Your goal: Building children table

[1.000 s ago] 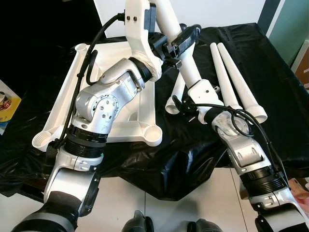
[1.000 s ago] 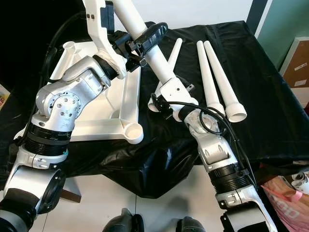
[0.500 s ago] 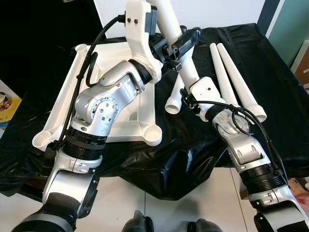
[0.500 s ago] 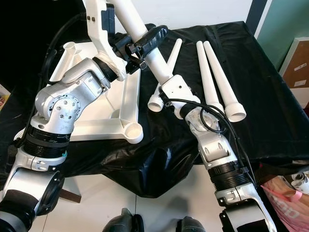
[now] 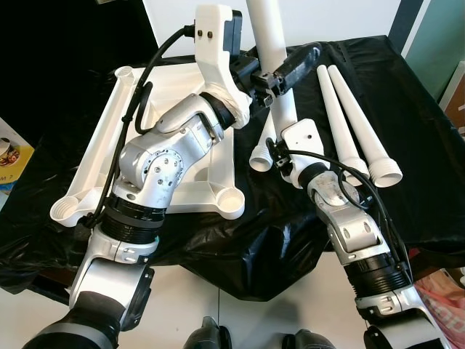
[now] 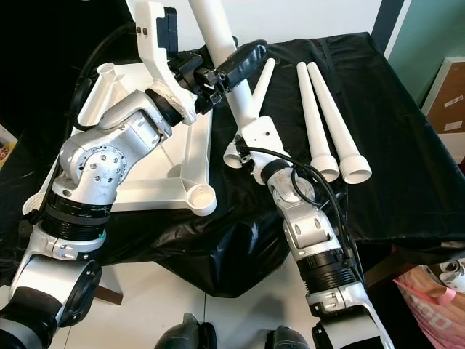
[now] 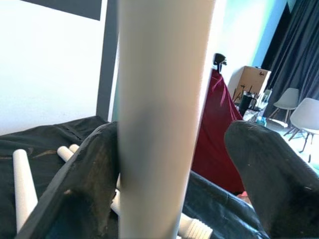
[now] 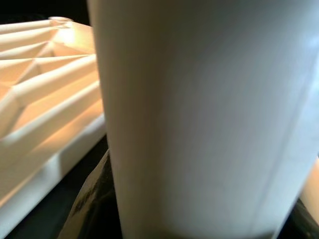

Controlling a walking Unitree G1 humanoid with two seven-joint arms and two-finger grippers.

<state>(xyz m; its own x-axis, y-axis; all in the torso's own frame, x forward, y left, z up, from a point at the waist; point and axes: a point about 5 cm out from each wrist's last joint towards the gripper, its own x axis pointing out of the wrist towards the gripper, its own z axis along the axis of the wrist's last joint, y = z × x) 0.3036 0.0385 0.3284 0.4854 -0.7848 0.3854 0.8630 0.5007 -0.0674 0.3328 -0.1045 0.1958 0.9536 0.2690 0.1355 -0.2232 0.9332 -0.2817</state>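
Left eye view: the left gripper [image 5: 280, 73] has its jaws open around a near-upright white table leg [image 5: 270, 40]. The right gripper [image 6: 251, 131] grips it lower down (jaw gap hidden), beside the upturned tabletop [image 5: 185, 185] on the black-draped counter [image 5: 421, 145].

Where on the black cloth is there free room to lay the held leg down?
Bare black cloth lies right of the two white tapered legs. Crowded: between the white tabletop frame and those legs, beside the loose leg.

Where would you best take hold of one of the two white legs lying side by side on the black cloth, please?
Grip a white leg around its narrow half, coming from above with fingers straddling it. It lies flat on the black cloth and tapers away from the robot, so the slim part likely fits the fingers better than the flared end.
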